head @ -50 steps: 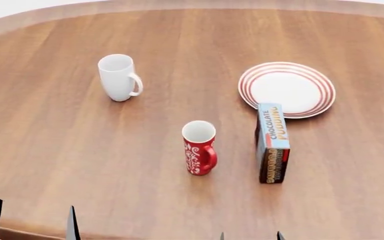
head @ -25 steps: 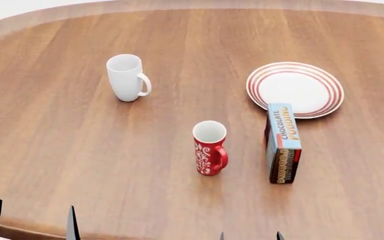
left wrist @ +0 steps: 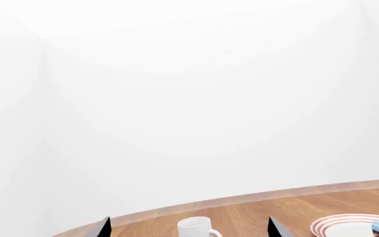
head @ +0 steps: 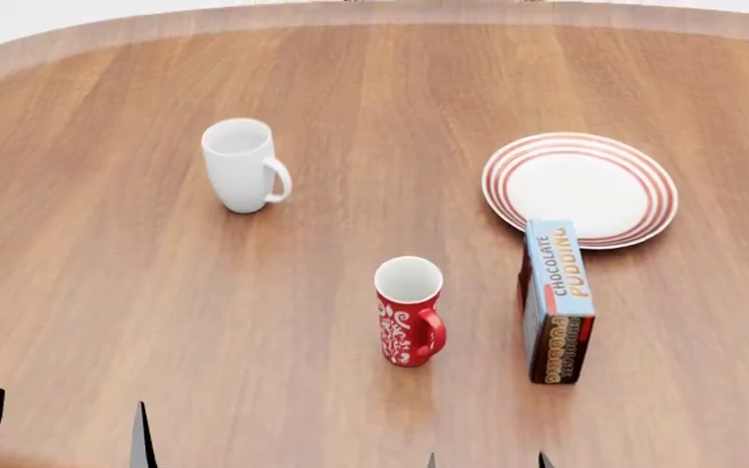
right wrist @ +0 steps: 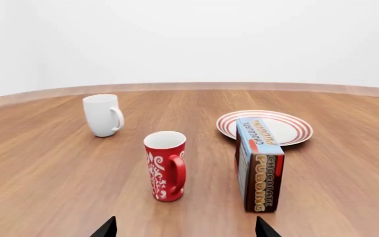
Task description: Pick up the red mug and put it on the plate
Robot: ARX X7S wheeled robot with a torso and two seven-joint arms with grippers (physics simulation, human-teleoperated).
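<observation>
The red mug with white swirls stands upright on the wooden table, handle toward me; it also shows in the right wrist view. The plate with red rings lies at the far right, empty, and shows in the right wrist view and partly in the left wrist view. My left gripper is open at the near left edge, only its fingertips in view. My right gripper is open and empty, near the front edge, just short of the mug.
A plain white mug stands at the far left. A chocolate pudding box stands on edge between the red mug and the plate, clear of the plate's near rim. The round table's far edge curves behind.
The view has shifted: all objects have slid lower in the head view, and earlier to the right. The objects themselves have not moved on the table. Both grippers stay open.
</observation>
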